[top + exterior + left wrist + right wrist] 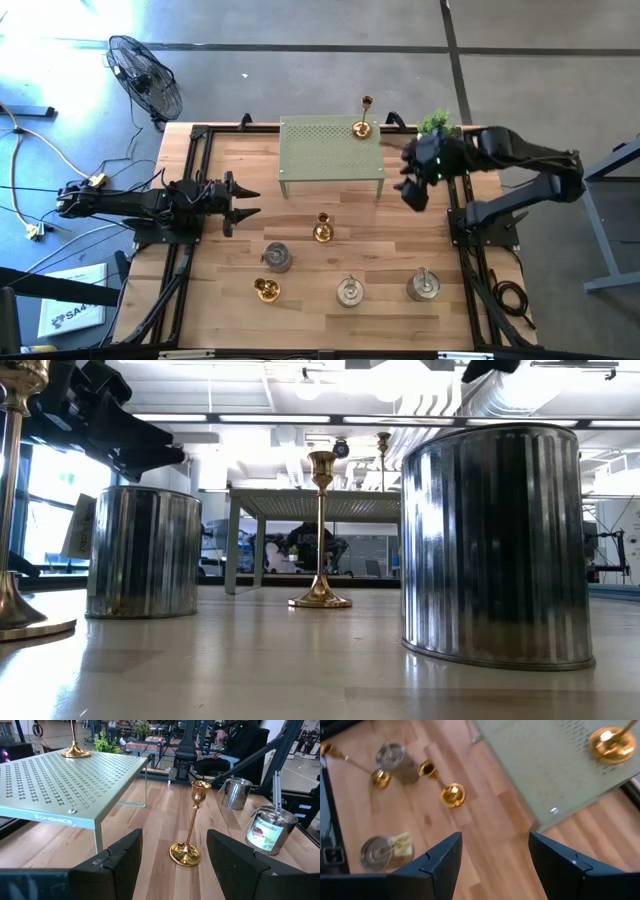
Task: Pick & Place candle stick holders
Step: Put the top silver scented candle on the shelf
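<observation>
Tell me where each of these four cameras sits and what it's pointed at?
High view: above the table, looking straight down; both arms show, left end effector and right end effector open.
Low view: at tabletop height, looking level across at a gold holder between silver tins.
Left wrist view: on the left arm, facing that gold holder; own fingers below.
Right wrist view: on the right arm, looking down; own fingers show.
Shared: both wrist views see the green stand.
</observation>
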You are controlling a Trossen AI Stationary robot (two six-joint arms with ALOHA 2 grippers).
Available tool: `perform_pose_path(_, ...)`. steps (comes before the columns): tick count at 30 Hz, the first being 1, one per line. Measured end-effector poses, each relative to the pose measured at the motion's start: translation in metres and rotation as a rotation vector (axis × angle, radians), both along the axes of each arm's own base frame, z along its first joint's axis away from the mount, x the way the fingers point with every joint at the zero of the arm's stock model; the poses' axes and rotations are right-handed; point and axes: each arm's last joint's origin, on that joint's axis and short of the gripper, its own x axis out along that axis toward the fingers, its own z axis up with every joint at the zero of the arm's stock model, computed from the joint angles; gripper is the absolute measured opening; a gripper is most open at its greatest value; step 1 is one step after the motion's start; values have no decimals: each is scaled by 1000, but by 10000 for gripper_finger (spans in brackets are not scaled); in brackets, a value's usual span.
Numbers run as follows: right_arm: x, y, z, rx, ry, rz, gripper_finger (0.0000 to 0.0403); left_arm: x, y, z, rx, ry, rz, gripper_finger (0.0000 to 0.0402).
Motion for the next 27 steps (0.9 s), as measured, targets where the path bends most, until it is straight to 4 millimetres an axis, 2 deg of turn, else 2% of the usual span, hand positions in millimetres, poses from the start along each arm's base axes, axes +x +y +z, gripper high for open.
perform_pose_path(7,-2,42,0,-60,-24,40,224,0,0,0,0,0,0,218)
perform_pose_path(13,-10,70,2,-148,-94,2,224,0,0,0,0,0,-1,218)
perform_pose_path(22,-20,92,5,-285,-208,-55,224,0,0,0,0,-1,-1,218)
perform_pose_path(27,-18,99,3,-345,-228,-63,224,0,0,1,43,-5,-1,218)
